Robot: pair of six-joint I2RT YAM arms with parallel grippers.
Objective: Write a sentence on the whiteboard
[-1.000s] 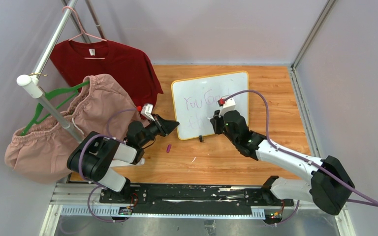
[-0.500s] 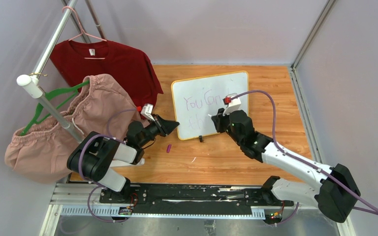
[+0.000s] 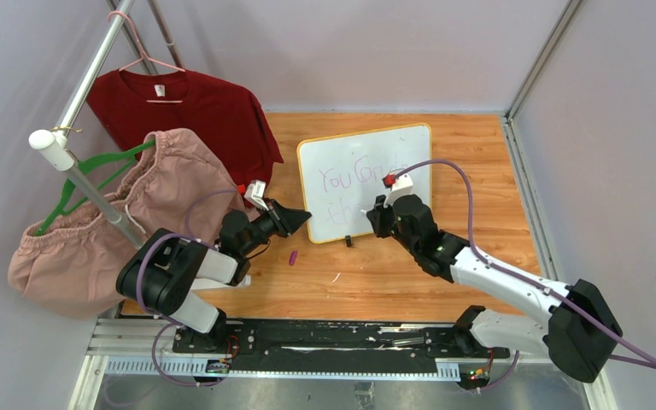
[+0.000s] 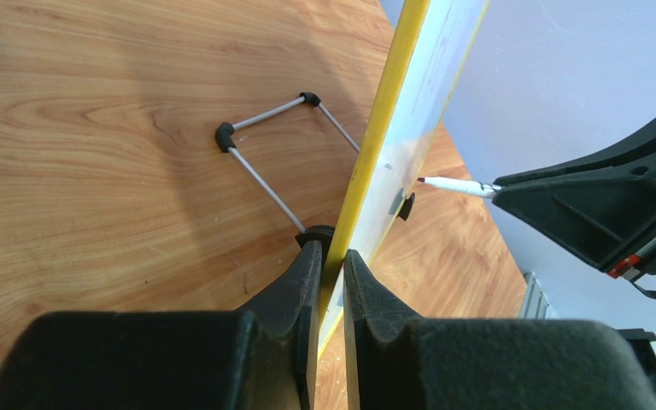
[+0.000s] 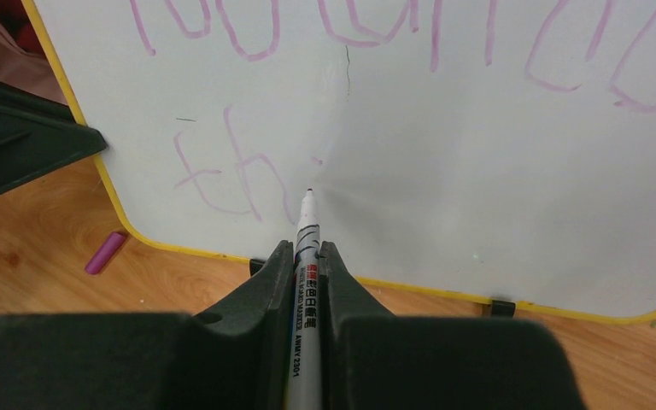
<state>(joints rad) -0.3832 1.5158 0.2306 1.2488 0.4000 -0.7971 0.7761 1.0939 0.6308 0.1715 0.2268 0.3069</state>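
Observation:
The whiteboard (image 3: 367, 145), white with a yellow frame, stands tilted on the wooden table. My left gripper (image 3: 303, 213) is shut on its lower left edge, and in the left wrist view both fingers pinch the yellow frame (image 4: 331, 252). The sentence (image 5: 393, 34) is in purple: "You can do" on top and "th" (image 5: 222, 171) below. My right gripper (image 5: 306, 248) is shut on a white marker (image 5: 305, 256). Its tip points at the board just right of the "th", under a small purple dot. I cannot tell whether the tip touches.
A purple marker cap (image 3: 293, 257) lies on the table below the board's left corner. A wire stand (image 4: 256, 162) props the board from behind. A red shirt (image 3: 188, 111) and a pink garment (image 3: 111, 222) hang on a rack at the left. Grey walls enclose the table.
My right gripper with the marker shifted slightly right along the lower line, then came back a little to the left. The left gripper and the board have not moved.

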